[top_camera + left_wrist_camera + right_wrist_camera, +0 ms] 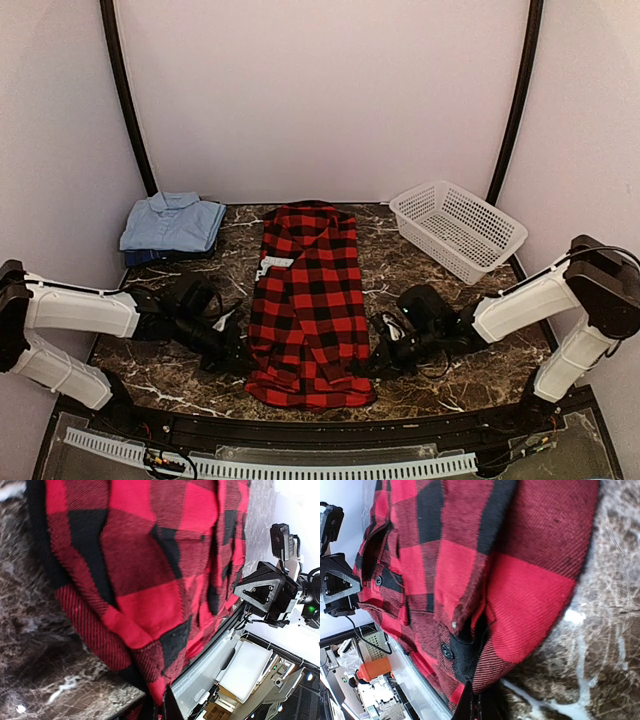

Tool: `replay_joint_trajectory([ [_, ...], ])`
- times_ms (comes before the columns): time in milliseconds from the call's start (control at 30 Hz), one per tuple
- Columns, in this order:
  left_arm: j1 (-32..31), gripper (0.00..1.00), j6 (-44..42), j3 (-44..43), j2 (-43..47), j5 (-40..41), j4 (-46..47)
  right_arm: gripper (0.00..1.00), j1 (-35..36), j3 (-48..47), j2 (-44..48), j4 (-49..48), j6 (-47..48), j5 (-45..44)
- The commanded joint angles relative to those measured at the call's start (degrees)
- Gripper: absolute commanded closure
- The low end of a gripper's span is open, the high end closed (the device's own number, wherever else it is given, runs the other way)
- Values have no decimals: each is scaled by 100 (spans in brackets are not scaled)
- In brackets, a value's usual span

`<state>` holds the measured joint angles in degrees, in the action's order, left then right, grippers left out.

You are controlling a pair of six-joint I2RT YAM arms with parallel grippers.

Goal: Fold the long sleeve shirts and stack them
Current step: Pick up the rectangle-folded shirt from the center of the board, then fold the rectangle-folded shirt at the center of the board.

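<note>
We log back wall: pale lilac-white, plain, under soft even light. Left wall and right wall same tone. Dark curved pole at far left corner, twin pole at far right, both rising out of view. Table: dark brown marble pattern, white veins. Near edge: black rail, white perforated strip just nearer. From wrist views we glimpse bright cluttered room past near edge; details unclear.
</note>
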<state>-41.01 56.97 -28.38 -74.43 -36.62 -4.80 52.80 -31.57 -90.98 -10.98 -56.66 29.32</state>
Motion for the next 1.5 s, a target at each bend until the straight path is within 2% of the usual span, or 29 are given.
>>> replay_joint_trajectory([
  [0,23,100,-129,-360,211,-29,-415,100,-87,-292,353,240,58,-64],
  [233,266,100,-187,-812,187,-44,-686,100,-380,-650,608,556,179,-54],
  [400,754,100,-86,-1019,57,-129,-534,100,-650,-1007,340,377,235,29],
  [600,1322,100,-92,-1452,-441,-138,-100,100,-951,-1610,-363,-17,326,-134],
  [800,1698,100,-99,-1948,-1318,-2,633,100,-1177,-2344,-1309,-366,378,-431],
  [867,1777,100,-66,-2107,-1759,15,847,100,-1213,-2617,-1597,-451,353,-479],
  [1067,1875,100,112,-2428,-2330,124,1275,100,-1389,-3068,-2027,-496,267,-732],
  [1467,1904,100,143,-2462,-2421,445,1179,100,-1592,-3045,-1992,-412,323,-990],
])
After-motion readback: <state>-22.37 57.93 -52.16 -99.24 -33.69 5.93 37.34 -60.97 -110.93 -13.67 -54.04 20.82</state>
